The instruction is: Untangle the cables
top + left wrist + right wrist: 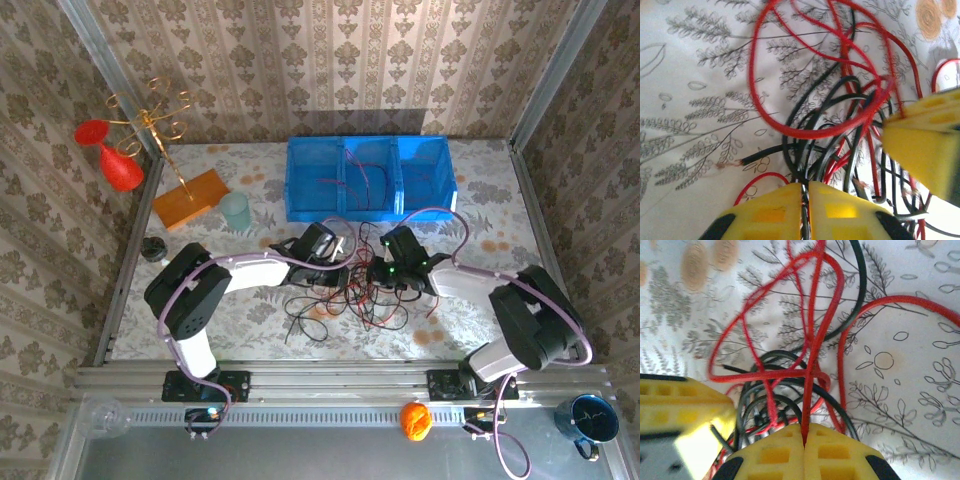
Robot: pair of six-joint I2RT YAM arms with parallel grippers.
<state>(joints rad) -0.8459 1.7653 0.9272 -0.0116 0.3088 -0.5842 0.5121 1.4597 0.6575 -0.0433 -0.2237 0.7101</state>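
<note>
I judge the task barely begun. The cables [350,298] lie in one knot at the middle of the surface [480,205], a little toward its near edge, with loose loops trailing out toward that edge. A few thin strands seem to lie inside the blue bin [425,195] at the far edge. I take those as already separated, but they are too small to be sure.

The left jaws are closed, with a strand pinched in their seam whose colour I cannot tell. The right jaws are closed on a red cable [812,340] that runs straight up from their seam. Both grip at the knot itself, just beside each other.

Up close the cables are thin and limp, red and black mixed. Red loops [790,65] arc over a dense cluster of black ones [827,100], and one cut end shows bare wire [730,163]. Nearly all the separating is left.
</note>
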